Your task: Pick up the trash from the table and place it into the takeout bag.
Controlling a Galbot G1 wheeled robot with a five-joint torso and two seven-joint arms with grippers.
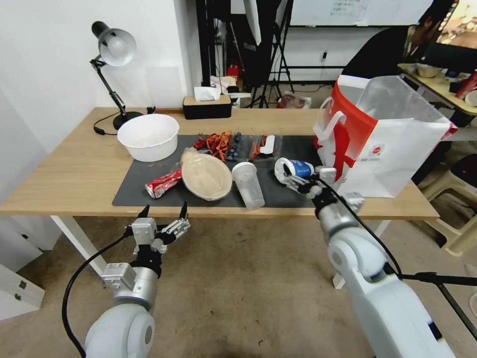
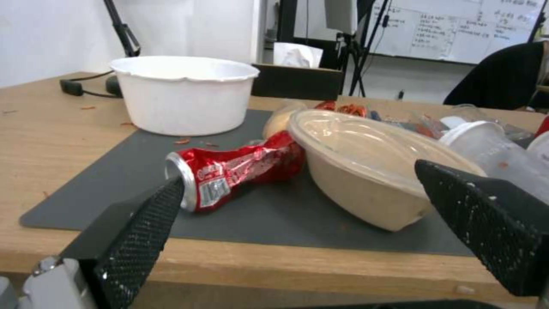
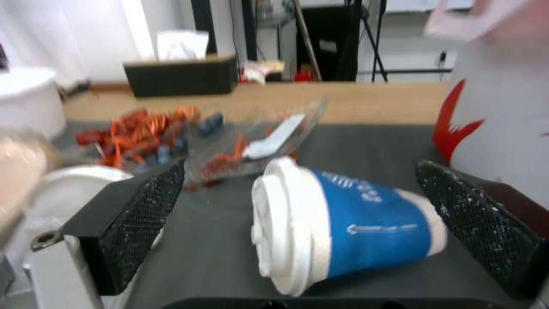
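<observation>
The blue-and-white lidded paper cup (image 3: pixel 343 227) lies on its side on the dark grey mat (image 1: pixel 288 196), right of centre in the head view, between the spread fingers of the right hand (image 1: pixel 294 180). Just right stands the large white paper takeout bag with red side panels (image 1: pixel 382 139) on the long light-wood surface (image 1: pixel 64 174). The left hand (image 1: pixel 164 213), fingers apart, hovers lower left before the surface's edge, facing the crushed red drink can (image 2: pixel 240 171) and beige round paper bowl (image 2: pixel 366 171).
</observation>
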